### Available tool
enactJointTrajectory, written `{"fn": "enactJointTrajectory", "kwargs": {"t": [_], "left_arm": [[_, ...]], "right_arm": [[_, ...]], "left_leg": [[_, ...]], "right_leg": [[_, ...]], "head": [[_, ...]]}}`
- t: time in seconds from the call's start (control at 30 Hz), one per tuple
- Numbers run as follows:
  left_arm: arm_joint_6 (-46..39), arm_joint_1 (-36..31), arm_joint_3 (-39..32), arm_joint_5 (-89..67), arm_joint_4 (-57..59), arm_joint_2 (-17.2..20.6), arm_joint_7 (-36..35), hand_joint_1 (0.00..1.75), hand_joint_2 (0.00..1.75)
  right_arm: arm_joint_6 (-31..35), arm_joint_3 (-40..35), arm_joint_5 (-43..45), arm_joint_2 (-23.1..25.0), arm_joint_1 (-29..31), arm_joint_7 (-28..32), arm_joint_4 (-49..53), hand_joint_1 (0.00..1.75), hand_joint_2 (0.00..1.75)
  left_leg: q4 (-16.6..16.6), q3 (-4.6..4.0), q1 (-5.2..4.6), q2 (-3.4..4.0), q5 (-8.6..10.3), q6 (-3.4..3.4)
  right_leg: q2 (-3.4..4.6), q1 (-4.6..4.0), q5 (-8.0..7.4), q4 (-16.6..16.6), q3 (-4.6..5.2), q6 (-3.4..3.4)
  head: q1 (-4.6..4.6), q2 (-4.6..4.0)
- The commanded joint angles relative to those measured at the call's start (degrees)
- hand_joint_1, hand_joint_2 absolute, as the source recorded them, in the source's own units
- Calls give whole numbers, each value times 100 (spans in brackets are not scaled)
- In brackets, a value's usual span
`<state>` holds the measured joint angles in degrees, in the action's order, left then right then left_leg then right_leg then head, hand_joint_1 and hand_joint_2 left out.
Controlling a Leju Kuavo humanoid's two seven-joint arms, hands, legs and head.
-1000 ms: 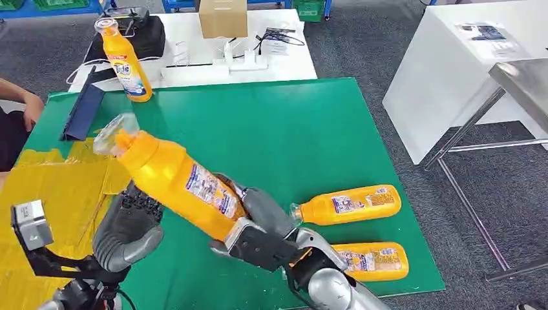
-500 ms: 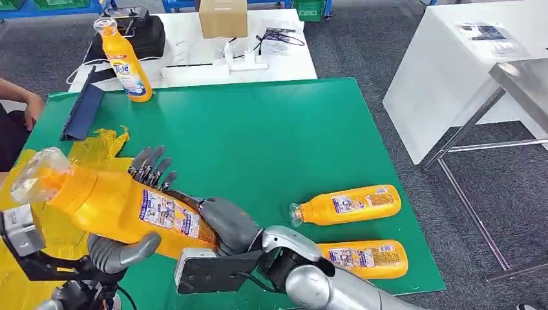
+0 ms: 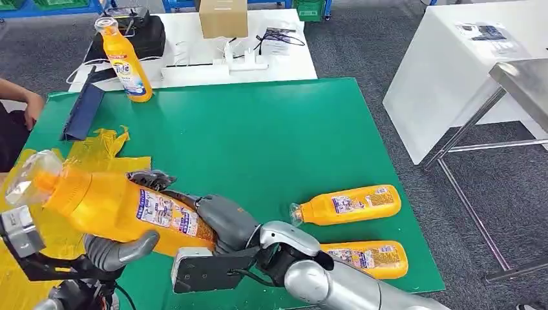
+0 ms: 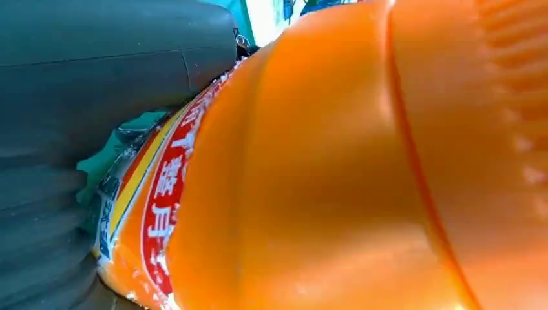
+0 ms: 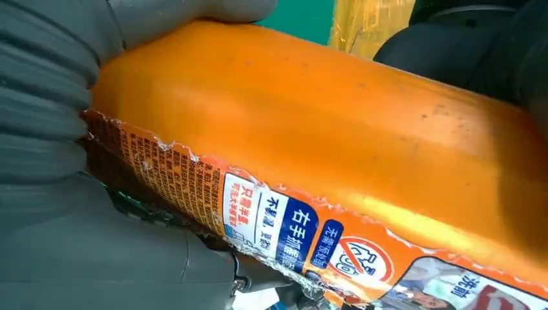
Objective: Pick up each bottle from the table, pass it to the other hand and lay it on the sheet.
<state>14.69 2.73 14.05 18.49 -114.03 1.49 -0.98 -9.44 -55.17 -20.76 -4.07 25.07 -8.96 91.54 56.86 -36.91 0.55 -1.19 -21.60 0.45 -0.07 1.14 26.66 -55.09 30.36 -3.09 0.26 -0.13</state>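
Handover mid-air: bottle between both hands

Bottle [image 3: 123, 210], large, orange, clear-capped, tilted cap-up toward the robot's left, raised over the near-left part of the green table [image 3: 271, 129], cap end over the yellow sheet [image 3: 45, 213]. Right hand [image 3: 216, 223] wrapped around the base end, grey thumb over the plain orange flank in the right wrist view. Left hand [image 3: 123, 248] under the mid-body, thumb pressed along the underside, dark fingers [image 3: 152, 177] curled over the far side; full closure hard to confirm, though contact on both sides plain enough. Both hands therefore on the bottle, neither free.

Handling, as a judgement: rigid plastic, smooth and glossy, likely full and heavy, so apt to slide or swing cap-down in a loose grasp. Label torn at its edge, offering slightly more friction than bare plastic. Best hold around the broad body near the middle, not the neck or cap. Sound to release the base only once the left grasp bears the weight.

Elsewhere: two lying bottles [image 3: 349, 205] at the near-right of the table, one upright bottle [image 3: 126, 64] at the far-left edge.
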Motion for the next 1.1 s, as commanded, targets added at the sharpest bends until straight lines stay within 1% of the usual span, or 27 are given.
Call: {"fn": "enactJointTrajectory", "kwargs": {"t": [0.03, 0.27, 0.3, 0.33, 0.37, 0.4, 0.43, 0.47, 0.53, 0.57, 0.6, 0.63, 0.67, 0.7, 0.73, 0.77, 0.8, 0.83, 0.87, 0.9, 0.93, 0.97, 1.0, 1.03, 1.07, 1.1], "left_arm": [[41, -241, 89, -152, 278, -61, 6, 175, 175], [17, -193, 58, -273, 213, -81, 57, 175, 175], [-34, -178, 31, -421, 186, -97, 111, 175, 175], [-157, -98, -14, -813, 80, -264, 239, 175, 175], [-315, -27, 11, -1522, -101, -388, 406, 175, 175], [-462, 8, 13, -1985, -212, -426, 466, 175, 175], [-542, 46, -3, -2218, -301, -469, 477, 175, 175], [-532, 63, -33, -2219, -350, -475, 474, 175, 175], [-532, 63, -33, -2219, -350, -475, 474, 175, 175], [-707, 70, -121, -2715, -363, -505, 530, 175, 175], [-845, 89, -168, -3084, -393, -535, 569, 175, 175], [-1017, 49, -198, -3625, -399, -406, 631, 175, 175], [-1247, -2, -314, -4107, -326, -240, 646, 175, 175], [-1344, -39, -422, -4508, -261, -147, 661, 175, 175], [-1454, -61, -540, -4924, -190, -81, 694, 175, 175], [-1655, -87, -661, -5723, -78, 30, 729, 175, 175], [-1921, -108, -749, -6689, 50, 196, 664, 175, 175], [-1880, -122, -852, -7164, 311, 384, 490, 175, 175], [-1841, -132, -937, -7283, 513, 513, 435, 175, 175], [-1888, -129, -1017, -7532, 737, 657, 415, 175, 175], [-1931, -74, -1046, -8047, 953, 876, 324, 175, 175], [-2098, 10, -1163, -8338, 1261, 1029, 362, 175, 175], [-1917, 33, -1290, -8267, 1512, 1048, 300, 175, 175], [-1713, 18, -1312, -8450, 1782, 1204, 157, 175, 175], [-1703, 28, -1257, -8810, 1972, 1360, 52, 175, 175], [-1751, 30, -1273, -8821, 2085, 1388, 76, 175, 175]], "right_arm": [[-69, -559, 67, -64, 32, 39, -219, 175, 175], [24, -494, 37, -124, -81, 55, -115, 175, 175], [73, -455, 4, -140, -128, 52, -93, 175, 175], [166, -397, -52, -174, -202, 61, -56, 175, 175], [329, -302, -176, -242, -346, 114, 36, 175, 175], [440, -208, -222, -287, -477, 134, 121, 175, 175], [621, -113, -358, -343, -639, 188, 238, 171, 175], [633, -96, -385, -400, -714, 201, 317, 171, 175], [633, -96, -385, -400, -714, 201, 317, 171, 175], [841, 41, -554, -375, -887, 216, 398, 0, 175], [903, 142, -600, -411, -1015, 238, 522, 0, 175], [933, 350, -733, -439, -1287, 334, 715, 0, 175], [892, 736, -995, -534, -1780, 500, 1163, 0, 175], [786, 984, -1076, -573, -2107, 585, 1447, 0, 0], [642, 1185, -1104, -591, -2367, 653, 1667, 0, 0], [531, 1389, -1163, -584, -2646, 751, 1891, 0, 0], [535, 1578, -1297, -522, -2886, 862, 2046, 0, 0], [547, 1733, -1435, -526, -3153, 940, 2222, 0, 0], [568, 1785, -1508, -585, -3289, 999, 2308, 0, 0], [658, 1822, -1539, -648, -3411, 1054, 2371, 0, 0], [734, 1811, -1739, -925, -3538, 897, 2489, 0, 0], [950, 1736, -1708, -1404, -3788, 803, 2809, 0, 0], [1138, 1718, -1584, -1644, -3927, 780, 2927, 0, 0], [1333, 1663, -1602, -1930, -4052, 716, 3041, 0, 0], [1402, 1615, -1596, -2102, -4094, 693, 3088, 0, 0], [1451, 1604, -1580, -2176, -4121, 681, 3111, 0, 0]], "left_leg": [[-1, 19, 1, 4, -5, 0], [2, 19, 3, 4, -6, 0], [0, 14, 2, 1, -4, 0], [3, 21, 3, 1, -7, 0], [-1, 15, 4, -1, -3, 0], [0, 20, 3, -1, -7, 1], [0, 11, 3, -6, -4, 2], [7, 19, 7, -9, -12, 3], [1, 12, 2, -9, -6, 2], [5, 12, 4, -4, -10, 3], [0, 5, -1, -5, -7, 2], [2, 12, 1, -6, -11, 1], [0, 5, 2, -13, -7, 1], [1, 11, 4, -27, -9, -1], [5, 17, 6, -32, -13, -1], [-2, 3, 2, -43, -4, 0], [1, 14, 2, -49, -10, -1], [-1, 11, 0, -32, -10, -2], [-7, 8, -4, -19, -7, -3], [-8, 19, -2, -20, -12, -7], [-12, 9, -1, -8, -11, -10], [-11, 13, -3, -12, -15, -11], [-13, 18, -5, -20, -13, -6], [-12, 41, -3, -29, -21, -5], [-12, 28, -1, -15, -19, -11], [-11, 30, -2, -7, -25, -16]], "right_leg": [[-5, -5, 6, 3, -23, 14], [-6, -6, 6, 3, -19, 15], [-6, -5, 4, 3, -11, 11], [-8, -7, 8, 2, -18, 16], [-9, -6, 4, 6, -5, 12], [-10, -7, 7, 6, -7, 13], [-13, -5, 6, 7, 1, 10], [-20, -10, 13, 7, -9, 14], [-15, -4, 8, 6, 26, 9], [-13, -7, 10, 4, 30, 13], [-12, -1, 7, 4, 36, 11], [-16, -4, 12, 4, 25, 15], [-22, -5, 10, 6, 30, 13], [-37, -8, 16, 7, 18, 17], [-44, -10, 22, 4, 14, 21], [-50, -4, 18, 6, 36, 15], [-57, -4, 27, 4, 24, 19], [-38, -2, 21, 4, 35, 17], [-23, 2, 13, 6, 43, 12], [-26, -1, 18, 6, 29, 19], [-14, -3, 11, 9, 16, 17], [-20, -4, 15, 7, -11, 21], [-26, 1, 15, 11, -17, 11], [-36, -1, 26, 17, -34, 16], [-22, 0, 24, 11, 25, 23], [-15, 0, 24, 9, 28, 25]], "head": [[0, 0], [0, 0], [0, 0], [0, 0], [0, 0], [0, 0], [0, 0], [0, 0], [0, 0], [2, 0], [0, 0], [0, 0], [0, 0], [0, 0], [0, 0], [0, 0], [0, 0], [2, 0], [4, 0], [4, 0], [-7, 0], [-4, 0], [-4, 0], [0, 0], [0, 0], [0, 0]]}}
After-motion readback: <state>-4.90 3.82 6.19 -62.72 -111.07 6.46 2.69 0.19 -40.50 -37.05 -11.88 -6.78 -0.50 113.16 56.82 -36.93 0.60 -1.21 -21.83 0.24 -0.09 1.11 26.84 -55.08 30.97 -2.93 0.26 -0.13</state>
